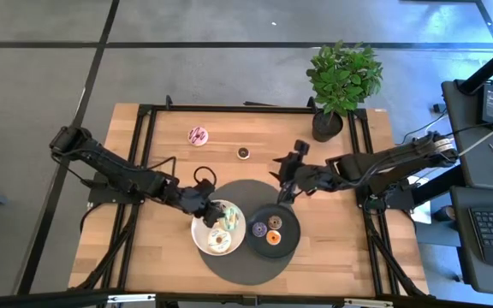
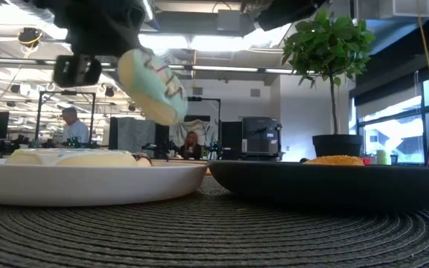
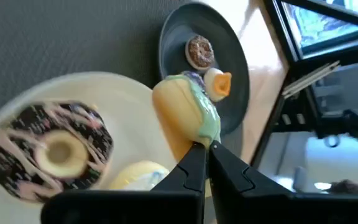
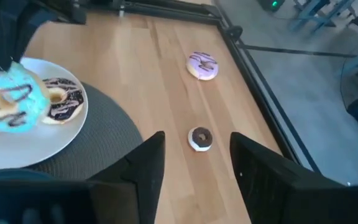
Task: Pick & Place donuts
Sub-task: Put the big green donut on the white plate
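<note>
Left gripper (image 3: 205, 146) is pinched shut on the green-iced donut (image 3: 188, 112), holding it edge-up just above the white plate (image 1: 202, 240). On that plate: a chocolate-sprinkled donut (image 3: 55, 149) and a cream one (image 3: 138, 174). Right gripper (image 4: 194, 155) is spread open, empty, over bare wood beyond the plate, to the right of a small brown mini donut (image 4: 200, 137); pink donut (image 4: 202, 65) farther out.

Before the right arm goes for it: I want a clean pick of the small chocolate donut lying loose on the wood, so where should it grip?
Across the ring of the small chocolate donut, from straight above. It lies flat, clear of the pink donut, and the right gripper is already open nearby.
</note>
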Tool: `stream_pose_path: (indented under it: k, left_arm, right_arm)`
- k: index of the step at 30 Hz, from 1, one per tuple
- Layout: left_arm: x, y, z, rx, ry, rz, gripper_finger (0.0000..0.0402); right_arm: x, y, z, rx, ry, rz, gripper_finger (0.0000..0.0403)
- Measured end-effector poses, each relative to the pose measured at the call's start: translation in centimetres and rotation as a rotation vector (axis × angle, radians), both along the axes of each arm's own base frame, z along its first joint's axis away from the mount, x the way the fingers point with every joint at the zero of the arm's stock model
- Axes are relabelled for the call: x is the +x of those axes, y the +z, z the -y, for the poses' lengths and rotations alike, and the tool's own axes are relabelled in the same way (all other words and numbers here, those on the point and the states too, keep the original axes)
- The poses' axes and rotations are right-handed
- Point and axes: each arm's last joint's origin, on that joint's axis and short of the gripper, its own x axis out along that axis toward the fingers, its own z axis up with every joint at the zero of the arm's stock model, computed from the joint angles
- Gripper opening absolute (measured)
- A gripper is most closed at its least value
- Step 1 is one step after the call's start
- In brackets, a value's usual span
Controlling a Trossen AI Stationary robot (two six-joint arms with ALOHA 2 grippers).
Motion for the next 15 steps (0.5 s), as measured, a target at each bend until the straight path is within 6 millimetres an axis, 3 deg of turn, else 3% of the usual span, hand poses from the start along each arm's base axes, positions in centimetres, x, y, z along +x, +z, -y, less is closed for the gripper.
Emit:
stream_pose_path:
  k: [15]
  left_arm:
    - [1.4, -1.5, 0.8, -0.167, 0.033, -0.025, 0.0006]
  right_arm:
    - [0.7, -0.9, 0.8, -0.074, 0.003, -0.074, 0.0182]
